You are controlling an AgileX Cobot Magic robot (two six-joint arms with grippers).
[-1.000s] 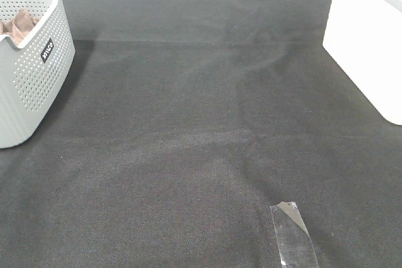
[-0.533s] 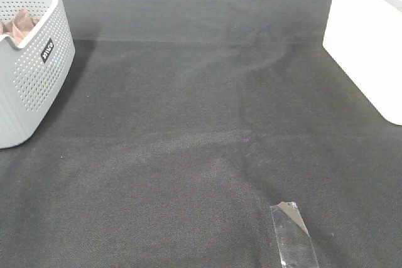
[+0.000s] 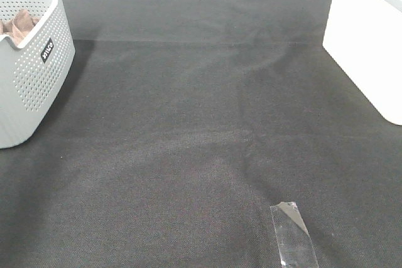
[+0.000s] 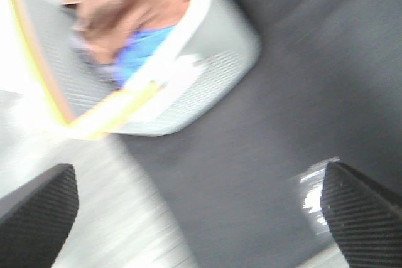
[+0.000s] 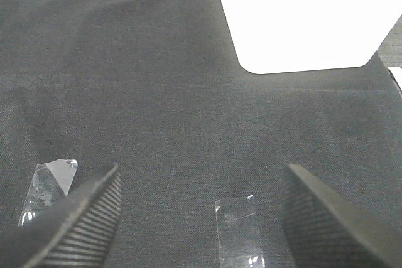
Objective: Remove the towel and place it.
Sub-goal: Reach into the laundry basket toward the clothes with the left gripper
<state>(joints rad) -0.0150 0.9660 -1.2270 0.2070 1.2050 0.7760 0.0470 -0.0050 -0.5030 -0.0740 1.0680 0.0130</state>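
Observation:
The brown towel [image 3: 19, 24] lies bunched inside the grey perforated basket [image 3: 38, 73] at the far left of the table. In the blurred left wrist view the towel [image 4: 125, 1] sits on top of a blue cloth [image 4: 144, 48] in the basket [image 4: 213, 42]. My left gripper [image 4: 196, 186] is open, apart from the basket and with nothing between its fingers. My right gripper [image 5: 201, 180] is open too, over bare black cloth. Neither gripper shows in the exterior high view.
A white box [image 3: 364, 42] stands at the right edge, also seen as the white box [image 5: 295, 17] ahead of my right gripper. A strip of clear tape [image 3: 292, 233] lies on the black table cover [image 3: 201, 123] near the front; tape pieces [image 5: 239, 227] lie below my right gripper.

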